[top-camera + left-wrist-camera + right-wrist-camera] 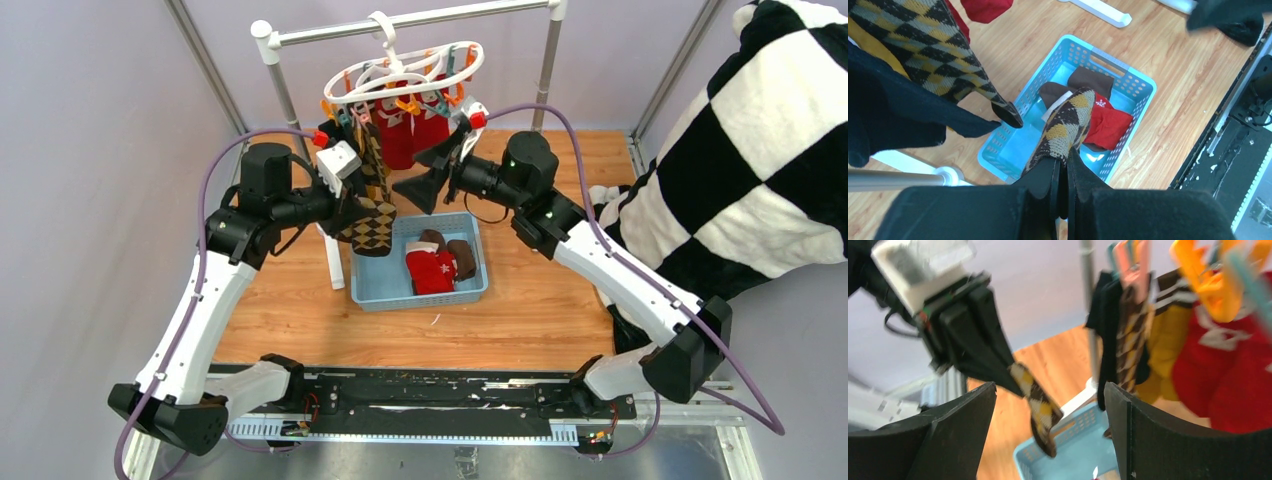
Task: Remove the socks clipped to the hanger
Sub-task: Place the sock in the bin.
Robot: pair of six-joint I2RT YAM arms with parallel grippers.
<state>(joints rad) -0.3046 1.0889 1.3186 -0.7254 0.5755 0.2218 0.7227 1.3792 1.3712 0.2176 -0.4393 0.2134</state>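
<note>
The white ring hanger (405, 70) hangs from the rail with orange and teal pegs. Red socks (412, 130) and an argyle sock (373, 165) are still clipped to it. The right wrist view also shows a dark sock (1105, 340) and a mustard sock (1168, 345) hanging. My left gripper (352, 208) (1063, 165) is shut on a second argyle sock (1065, 125), holding it over the left end of the blue basket (425, 297). My right gripper (422, 190) (1050, 405) is open and empty beside the red socks.
The basket (1128, 80) holds a red sock (432, 270) and brown socks (455, 250). The grey rail stand (410, 20) has a white foot (335, 260) left of the basket. A checkered blanket (740, 150) fills the right side.
</note>
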